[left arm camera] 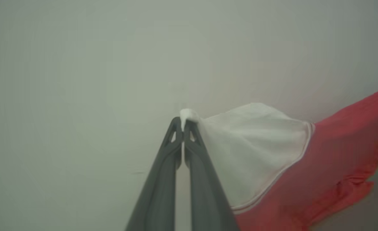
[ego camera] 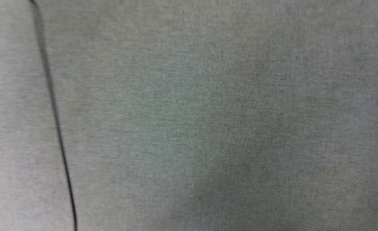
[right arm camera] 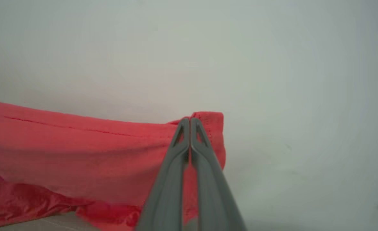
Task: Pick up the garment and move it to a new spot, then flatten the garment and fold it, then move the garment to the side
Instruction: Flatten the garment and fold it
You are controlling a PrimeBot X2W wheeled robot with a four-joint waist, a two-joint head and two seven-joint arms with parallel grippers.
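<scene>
The garment is a red shirt with a white sleeve. In the left wrist view my left gripper (left arm camera: 183,123) is shut on the tip of the white sleeve (left arm camera: 253,147), and the red body of the garment (left arm camera: 336,160) hangs away to the right. In the right wrist view my right gripper (right arm camera: 189,123) is shut on a red corner of the garment (right arm camera: 79,150), whose hem stretches off to the left. The cloth looks lifted and pulled taut between the two grippers. Its lettering is hidden.
The head view looks down on a grey fabric surface (ego camera: 208,112) with a thin dark seam or cord (ego camera: 52,102) running down its left side. Both wrist views have a plain pale grey background behind the cloth.
</scene>
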